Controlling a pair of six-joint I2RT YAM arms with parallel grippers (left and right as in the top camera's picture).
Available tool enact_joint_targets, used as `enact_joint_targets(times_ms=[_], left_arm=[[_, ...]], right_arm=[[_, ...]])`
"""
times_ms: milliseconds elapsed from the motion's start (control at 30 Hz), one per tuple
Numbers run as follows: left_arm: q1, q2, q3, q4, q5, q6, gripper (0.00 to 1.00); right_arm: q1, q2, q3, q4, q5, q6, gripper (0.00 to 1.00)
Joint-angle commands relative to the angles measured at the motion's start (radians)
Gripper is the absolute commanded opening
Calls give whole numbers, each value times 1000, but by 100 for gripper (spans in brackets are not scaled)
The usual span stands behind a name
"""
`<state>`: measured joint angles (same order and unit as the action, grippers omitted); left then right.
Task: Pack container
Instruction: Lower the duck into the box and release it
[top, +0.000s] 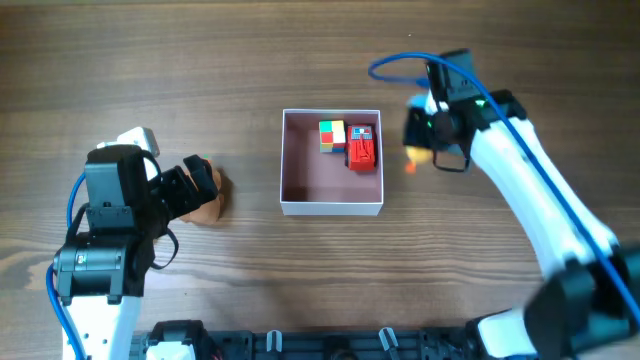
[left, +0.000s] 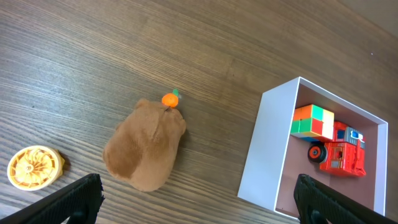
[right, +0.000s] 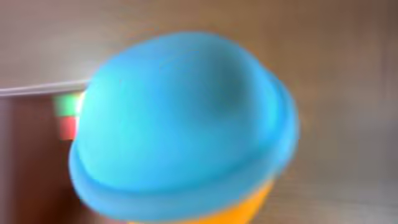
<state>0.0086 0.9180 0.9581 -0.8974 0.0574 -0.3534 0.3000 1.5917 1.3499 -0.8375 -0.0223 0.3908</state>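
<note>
Wooden table (top: 250, 280), brown (streaky grain)

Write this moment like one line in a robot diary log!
box: block, red truck inside | left pincer: open near brown plush | right pincer: holding blue-orange toy beside box

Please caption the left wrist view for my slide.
Brown plush toy beside the container, which holds a cube and truck.

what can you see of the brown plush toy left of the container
The brown plush toy is a soft, fuzzy tan lump, rounded, with a small orange piece with a green tip at one end. It lies on the wooden table, left of the container and apart from it, near a yellow wheel. The open left gripper hovers above without touching it.
</note>
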Motion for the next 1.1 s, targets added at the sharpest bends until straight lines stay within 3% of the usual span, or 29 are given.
enact_joint_targets(times_ms=[0,100,200,433,733,833,967,1000,1033,1067], left_arm=[[7,-2,19,2,-6,8,100],[7,-2,19,2,-6,8,100],[7,-2,19,2,-6,9,100],[7,-2,19,2,-6,9,100],[7,-2,19,2,-6,9,100],[7,-2,19,2,-6,9,100],[7,-2,19,2,-6,9,100],[7,-2,19,2,-6,9,100],[7,-2,19,2,-6,9,100],[7,-2,19,2,-6,9,100]], right_arm=[[159,-64,56,69,10,23,4],[303,7,56,201,21,114,4],[357,92,56,303,22,136,4],[370,279,70,401,-13,132,4],[370,389,77,430,-13,143,5],[370,417,77,426,-14,161,9],[370,428,77,430,-32,159,24],[370,428,77,431,-32,159,33],[370,428,77,433,-36,159,48],[370,428,77,433,-45,158,52]])
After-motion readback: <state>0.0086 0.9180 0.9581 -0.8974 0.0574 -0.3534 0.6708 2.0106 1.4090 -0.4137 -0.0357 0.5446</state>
